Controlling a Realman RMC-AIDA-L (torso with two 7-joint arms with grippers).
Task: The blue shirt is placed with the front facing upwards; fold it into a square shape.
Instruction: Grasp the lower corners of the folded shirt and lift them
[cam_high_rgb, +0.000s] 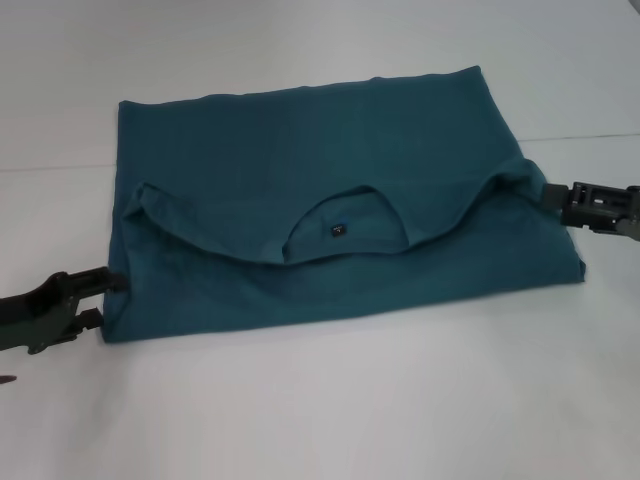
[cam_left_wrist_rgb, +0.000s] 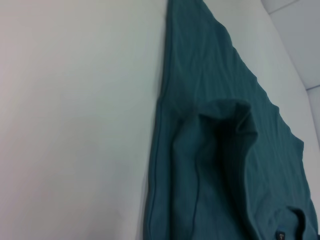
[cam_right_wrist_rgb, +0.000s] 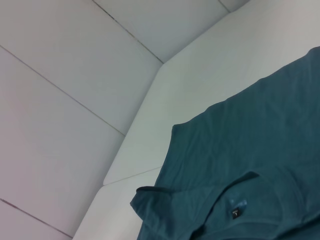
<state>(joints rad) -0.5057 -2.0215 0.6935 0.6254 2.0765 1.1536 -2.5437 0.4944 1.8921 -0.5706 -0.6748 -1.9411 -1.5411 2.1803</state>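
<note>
The white counter (cam_high_rgb: 320, 410) carries only the garment, with bare surface on every side of it; in the right wrist view pale panels with thin seams (cam_right_wrist_rgb: 75, 90) rise beyond the counter's far edge. The blue shirt (cam_high_rgb: 300, 150) lies in the middle of the counter as a wide, roughly rectangular dark teal slab, partly folded: one layer lies doubled over the rest, its free edge sagging in a curve across the middle and bunching up into small humps at both ends. In the dip of that curve the round collar (cam_high_rgb: 345, 215) shows, with a small dark label (cam_high_rgb: 338, 231) inside it. No lettering is visible on the cloth that faces up. The left claw (cam_high_rgb: 100, 295) sits low at the shirt's near left corner, its dark fingers parted and touching the cloth's edge, though whether fabric lies between them cannot be told. The right claw (cam_high_rgb: 560, 200) is at the shirt's right edge, against the bunched hump there; whether it is clenched on the cloth or released cannot be told.
</note>
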